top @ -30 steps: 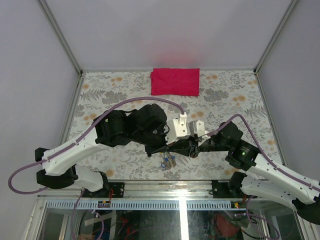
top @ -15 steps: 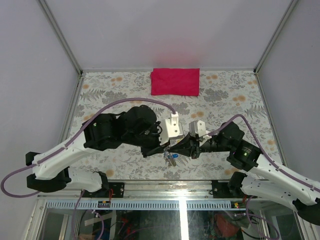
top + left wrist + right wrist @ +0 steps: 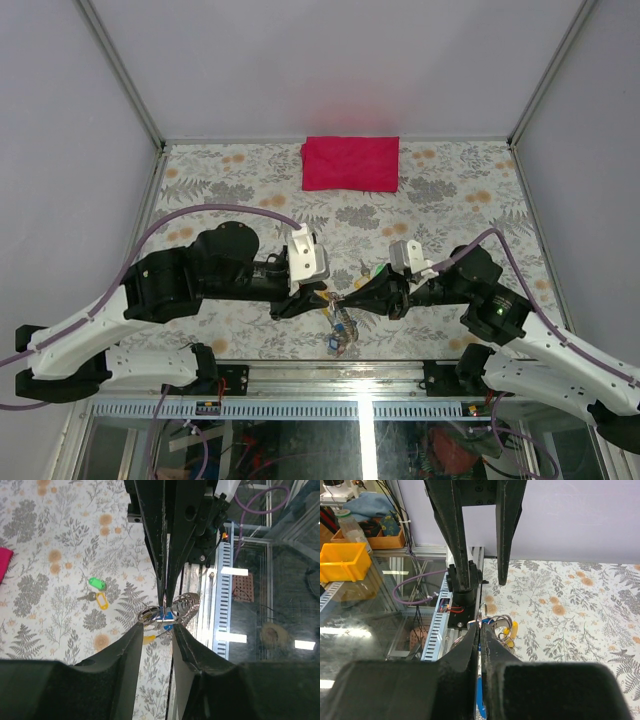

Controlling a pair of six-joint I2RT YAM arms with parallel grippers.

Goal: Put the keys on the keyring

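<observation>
**Left end effector lets go and backs away; keyring stays with the right**

Keyring [image 3: 148, 613], with keys [image 3: 338, 335] dangling from it, hangs above the counter [image 3: 250, 190], well toward the arm bases from the red cloth [image 3: 350, 163]. It is pinched in the closed right end effector [image 3: 480, 630]. The left end effector [image 3: 157, 628] was closed at the ring a second ago and now sits just clear, narrowly parted and empty. The green-tagged key [image 3: 97, 583] and yellow-tagged key [image 3: 101, 601] lie loose, nearer the cloth. Likely the next to fetch.

left claw [image 3: 171, 630]: opened, backed leftward | right claw [image 3: 480, 626]: shut, seemingly on keyring [image 3: 149, 614]
</observation>
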